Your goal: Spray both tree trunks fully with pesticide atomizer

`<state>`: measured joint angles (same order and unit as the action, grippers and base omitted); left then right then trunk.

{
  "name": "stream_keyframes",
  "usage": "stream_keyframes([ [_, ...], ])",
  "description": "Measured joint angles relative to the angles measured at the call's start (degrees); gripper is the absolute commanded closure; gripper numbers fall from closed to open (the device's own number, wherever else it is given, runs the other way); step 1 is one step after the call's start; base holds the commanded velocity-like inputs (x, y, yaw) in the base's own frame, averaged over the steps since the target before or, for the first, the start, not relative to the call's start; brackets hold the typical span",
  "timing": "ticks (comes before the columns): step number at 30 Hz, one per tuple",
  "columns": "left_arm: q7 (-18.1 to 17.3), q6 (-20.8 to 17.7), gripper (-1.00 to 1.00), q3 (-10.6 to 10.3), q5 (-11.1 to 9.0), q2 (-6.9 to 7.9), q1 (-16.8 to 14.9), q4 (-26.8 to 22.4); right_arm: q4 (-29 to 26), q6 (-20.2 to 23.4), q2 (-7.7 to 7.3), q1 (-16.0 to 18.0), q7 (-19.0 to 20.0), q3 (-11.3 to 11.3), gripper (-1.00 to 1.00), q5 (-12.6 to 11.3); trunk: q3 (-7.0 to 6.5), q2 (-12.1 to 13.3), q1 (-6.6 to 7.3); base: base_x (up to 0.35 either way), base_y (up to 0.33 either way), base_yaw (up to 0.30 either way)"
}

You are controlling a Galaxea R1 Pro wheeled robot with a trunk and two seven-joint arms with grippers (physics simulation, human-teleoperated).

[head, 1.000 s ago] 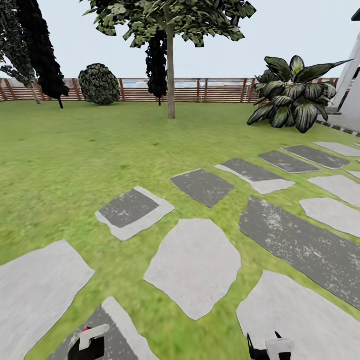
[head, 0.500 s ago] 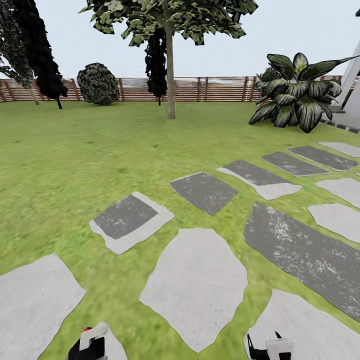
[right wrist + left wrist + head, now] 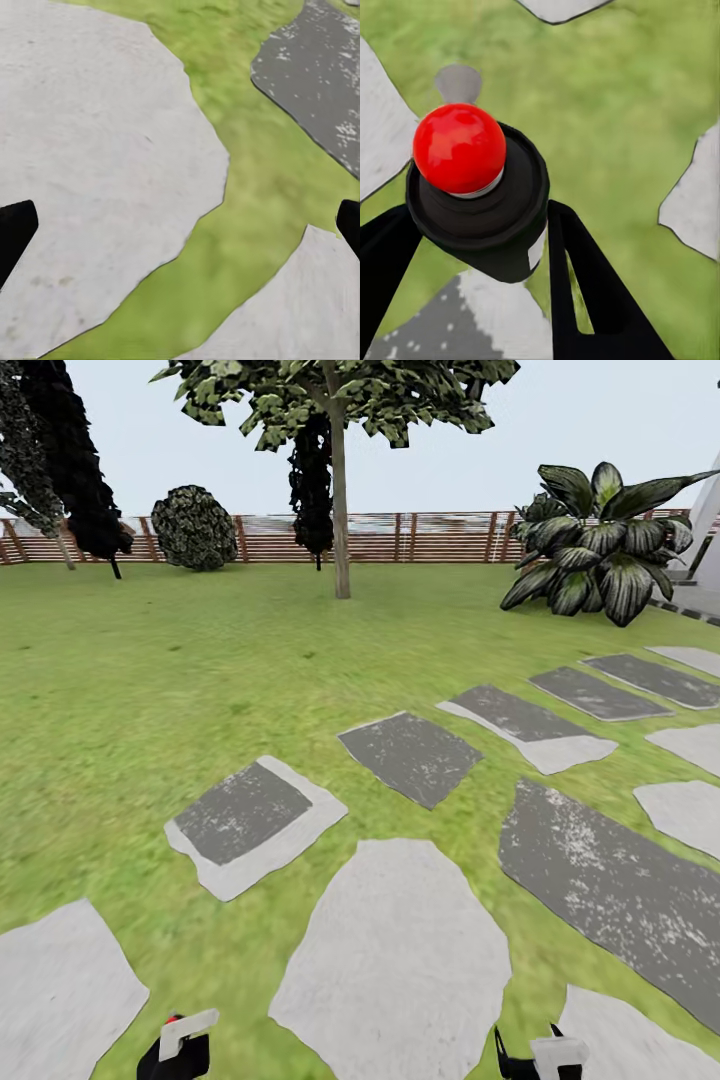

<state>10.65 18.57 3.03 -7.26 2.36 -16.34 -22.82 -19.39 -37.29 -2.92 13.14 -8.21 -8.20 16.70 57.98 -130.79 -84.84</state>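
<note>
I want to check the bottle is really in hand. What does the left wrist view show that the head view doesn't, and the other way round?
Left wrist view: the pesticide atomizer, dark with a red top, sits clamped between the left gripper fingers above grass.

Head view: a tree with a pale tree trunk standing ahead on the lawn, the wooden fence, and a broad-leaved plant.

Both: green grass and grey stepping stones.

Tree [image 3: 340, 480]: crown cut off by the head view's top edge. Left gripper [image 3: 178, 1048], right gripper [image 3: 545, 1055]: cropped at bottom edge. Bottle [image 3: 480, 202]: lower body hidden between dark fingers [image 3: 585, 292].
</note>
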Motion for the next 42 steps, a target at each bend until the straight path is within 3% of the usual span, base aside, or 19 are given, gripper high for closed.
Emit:
stream_keyframes([
  [42,0.0,0.1,1.00,0.0,0.0,0.00,0.0,0.0,0.0,0.0,0.00,0.0,0.0,0.0,-1.00,0.0,0.00,0.0,0.00,0.338,0.000,0.000],
])
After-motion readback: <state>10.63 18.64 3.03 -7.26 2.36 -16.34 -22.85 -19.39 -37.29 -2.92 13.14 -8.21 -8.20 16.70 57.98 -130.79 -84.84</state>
